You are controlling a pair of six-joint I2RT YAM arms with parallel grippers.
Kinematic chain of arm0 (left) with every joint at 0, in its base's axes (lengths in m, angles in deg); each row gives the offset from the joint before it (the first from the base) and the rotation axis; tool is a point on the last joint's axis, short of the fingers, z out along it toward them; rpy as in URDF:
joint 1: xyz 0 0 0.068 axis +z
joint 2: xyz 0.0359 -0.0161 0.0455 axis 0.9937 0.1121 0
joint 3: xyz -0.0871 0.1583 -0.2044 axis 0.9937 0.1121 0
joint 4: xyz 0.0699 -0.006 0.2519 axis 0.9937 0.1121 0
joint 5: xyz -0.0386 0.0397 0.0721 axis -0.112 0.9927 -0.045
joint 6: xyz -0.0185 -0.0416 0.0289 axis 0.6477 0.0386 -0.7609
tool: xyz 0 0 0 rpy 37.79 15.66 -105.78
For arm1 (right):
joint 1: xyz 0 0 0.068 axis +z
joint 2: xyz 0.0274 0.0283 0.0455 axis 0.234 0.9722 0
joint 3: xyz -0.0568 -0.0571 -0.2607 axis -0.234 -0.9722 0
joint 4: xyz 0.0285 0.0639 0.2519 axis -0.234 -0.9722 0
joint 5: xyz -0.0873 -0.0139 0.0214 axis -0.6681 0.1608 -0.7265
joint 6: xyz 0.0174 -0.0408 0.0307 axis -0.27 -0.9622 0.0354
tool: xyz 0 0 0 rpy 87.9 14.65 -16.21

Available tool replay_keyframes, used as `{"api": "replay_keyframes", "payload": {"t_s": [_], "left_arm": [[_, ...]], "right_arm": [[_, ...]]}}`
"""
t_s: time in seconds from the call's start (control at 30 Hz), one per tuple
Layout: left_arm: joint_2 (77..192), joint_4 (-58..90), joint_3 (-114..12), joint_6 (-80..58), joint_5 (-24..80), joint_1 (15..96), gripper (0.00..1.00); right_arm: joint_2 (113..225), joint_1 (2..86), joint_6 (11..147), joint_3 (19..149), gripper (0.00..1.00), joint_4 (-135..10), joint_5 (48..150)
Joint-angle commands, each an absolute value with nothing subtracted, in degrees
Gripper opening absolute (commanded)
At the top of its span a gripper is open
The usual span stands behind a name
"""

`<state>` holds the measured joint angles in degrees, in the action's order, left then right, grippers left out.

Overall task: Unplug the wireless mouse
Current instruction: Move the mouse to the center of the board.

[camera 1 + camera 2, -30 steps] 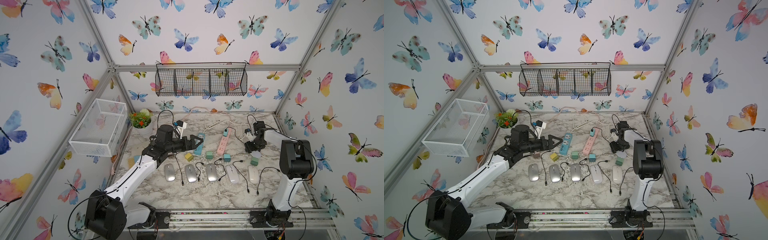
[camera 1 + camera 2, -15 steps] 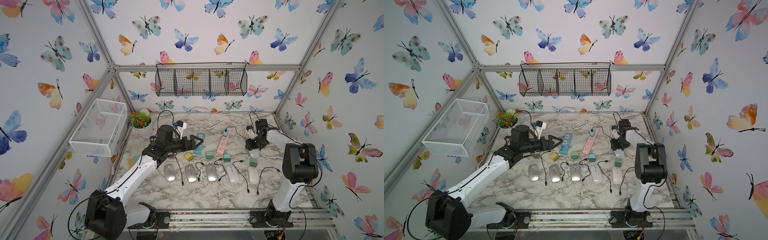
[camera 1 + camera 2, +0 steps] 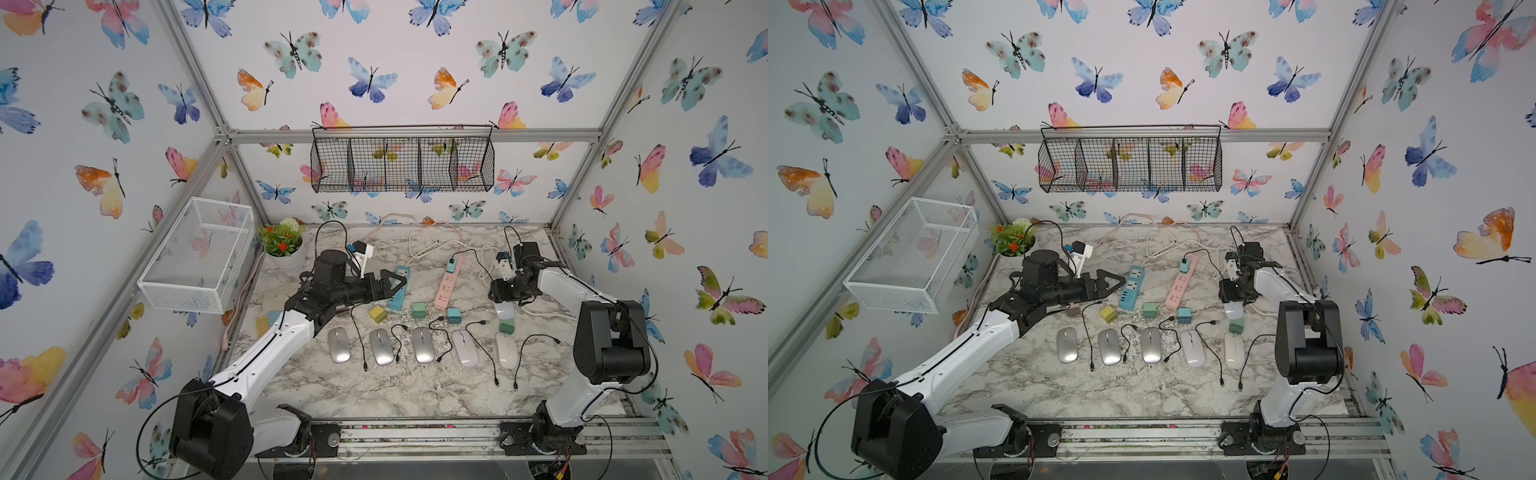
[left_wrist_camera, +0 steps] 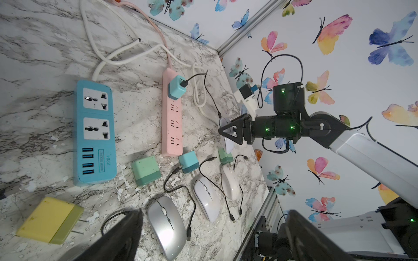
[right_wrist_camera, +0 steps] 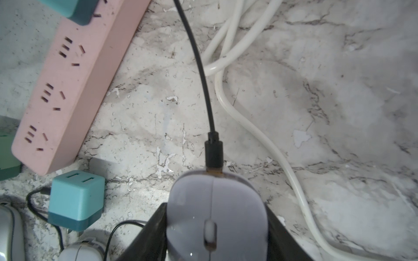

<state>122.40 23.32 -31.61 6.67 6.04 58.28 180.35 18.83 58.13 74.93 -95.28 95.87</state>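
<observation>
The wireless mouse (image 5: 217,217) is white and is held up off the table, at its right, beside the pink power strip (image 3: 444,286). It also shows as the mouse (image 3: 504,309) in both top views. A black cable plug (image 5: 213,151) sits in its front end. The cable runs to a teal charger (image 4: 177,90) plugged into the pink strip's far end. My right gripper (image 5: 216,235) is shut on the mouse's sides, one finger on each side, and points down at it as the right gripper (image 3: 505,297). My left gripper (image 3: 395,284) hangs open over the blue power strip (image 3: 399,289), holding nothing.
Three silver mice (image 3: 382,347) and two white mice (image 3: 464,353) lie in a row near the front, with loose black cables between them. Yellow (image 3: 378,313), green (image 3: 419,308) and teal (image 3: 454,315) chargers lie behind them. White cords (image 5: 248,117) coil beside the held mouse. A potted plant (image 3: 284,245) stands back left.
My right gripper's jaws have narrowed onto the white mouse, and the right arm's elbow has swung out toward the right wall. The left arm has not moved.
</observation>
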Motion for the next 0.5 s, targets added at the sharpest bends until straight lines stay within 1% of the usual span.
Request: {"api": "replay_keyframes", "payload": {"t_s": [0.0, 0.13, 0.33, 0.4, 0.47], "left_arm": [[122.68, 21.04, -30.09, 7.59, 7.08, 57.83, 1.0], [122.91, 19.01, -28.6, 8.86, 6.9, 57.41, 1.0], [122.43, 19.62, -28.2, 7.98, 8.65, 56.85, 1.0], [121.56, 22.16, -29.14, 5.5, 13.27, 56.0, 1.0], [120.51, 25.6, -30.3, 1.86, 22.55, 53.27, 0.98]], "right_arm": [[179.83, 20.16, 63.97, 74.17, 0.41, -93.81, 95.04], [181.11, 22.51, 69.73, 73.64, 0.41, -90.51, 94.14], [186.51, 27.54, 72.54, 76.33, 0.42, -90.39, 88.9], [187.03, 27.77, 72.5, 75.61, 0.44, -88.97, 88.41], [186.71, 27.86, 71.76, 74.12, 0.46, -86.81, 88.26]]}}
